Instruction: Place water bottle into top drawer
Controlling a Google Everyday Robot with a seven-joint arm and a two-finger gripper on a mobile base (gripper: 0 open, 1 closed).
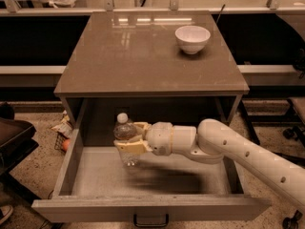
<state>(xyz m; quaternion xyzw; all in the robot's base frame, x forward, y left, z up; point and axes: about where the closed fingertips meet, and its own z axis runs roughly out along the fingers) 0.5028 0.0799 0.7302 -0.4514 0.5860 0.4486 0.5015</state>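
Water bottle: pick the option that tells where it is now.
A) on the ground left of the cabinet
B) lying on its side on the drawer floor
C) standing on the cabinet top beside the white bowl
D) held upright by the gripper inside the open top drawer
D: the water bottle stands upright between the fingers of the gripper inside the open top drawer, while the white bowl sits alone on the cabinet top.
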